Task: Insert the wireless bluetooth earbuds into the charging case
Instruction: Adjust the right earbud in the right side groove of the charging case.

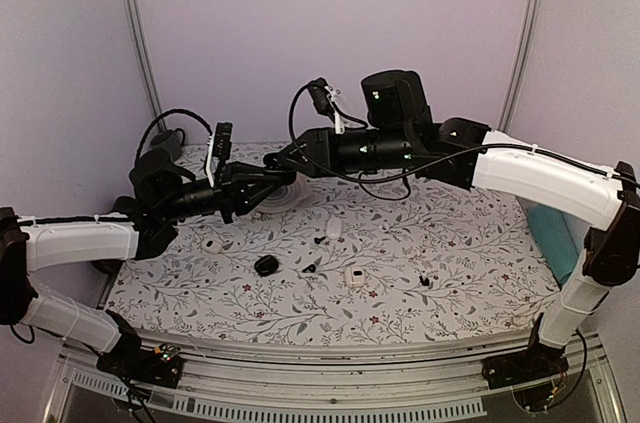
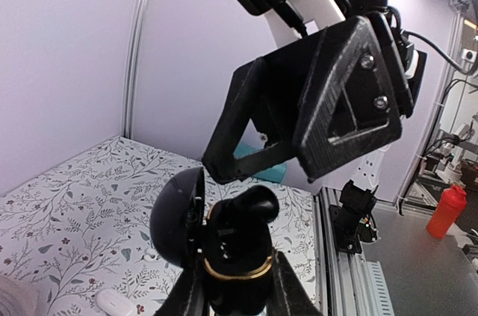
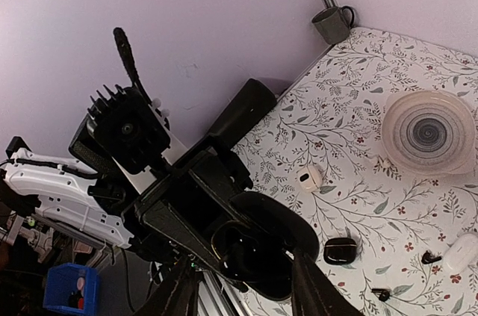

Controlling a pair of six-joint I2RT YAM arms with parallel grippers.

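1. left gripper (image 2: 236,275): clamped tight on the black charging case (image 2: 231,252). The case is upright and off the table, lid (image 2: 178,215) swung open.
2. right gripper (image 3: 245,260): jaws part-way apart, tips just above the case mouth, no grip visible on anything.
3. black earbud (image 2: 254,205): sits in the case with its top poking above the gold rim. Can't tell if it's fully seated.
4. From the top view, both grippers and the case hang over the ribbed bowl (image 3: 429,133).
5. Loose on the floral cloth (image 1: 470,243), arm-base side of the bowl:
   - nearest earbud (image 1: 320,239), just beside a white case (image 1: 334,229)
   - middle earbud (image 1: 310,268), farther from the bowl
   - far earbud (image 1: 427,283), well off to the bowl's right
6. Closed black case (image 1: 266,265): near the middle earbud, also arm-base side of the bowl.
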